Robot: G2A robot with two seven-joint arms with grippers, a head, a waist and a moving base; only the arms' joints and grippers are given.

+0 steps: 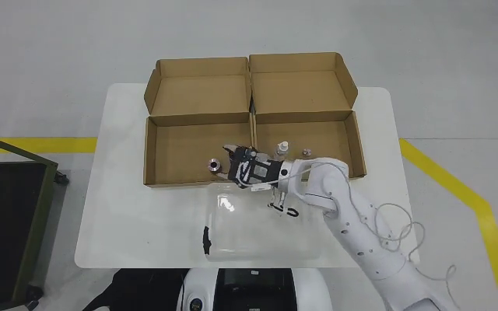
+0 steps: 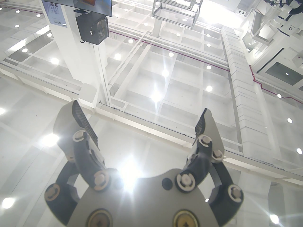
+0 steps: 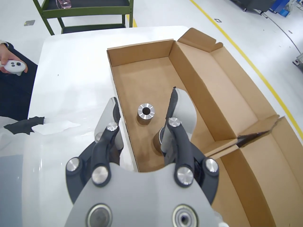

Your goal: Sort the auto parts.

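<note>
Currently the right gripper [image 1: 242, 166] sits at centre frame in the top view, over the near wall of the left box [image 1: 149, 155]. Its jaws are about half open and hold nothing. In the right wrist view the right gripper [image 3: 144, 95] straddles that wall: one finger hangs over the table [image 1: 117, 202], the other inside the box.

The bushing [image 3: 146, 113] stands upright on the box floor, bore up, in line with the gap between the fingers and touching neither. In the top view the bushing [image 1: 211, 164] lies just left of the gripper. A second part [image 3: 156, 142] sits behind the inner finger, mostly hidden.

The right box [image 1: 360, 148] holds two smaller parts [image 1: 283, 147], near each other (probably one part type per box). A small dark strip [image 1: 285, 208] lies at the edge of the bag [image 1: 241, 229], at lower centre, and is not a part to sort.

The left gripper [image 2: 139, 116] points at the ceiling, jaws wide and empty. It appears to be parked clear so that one arm can work both boxes.

Whether the right gripper is set to grasp or to release cannot be told.
</note>
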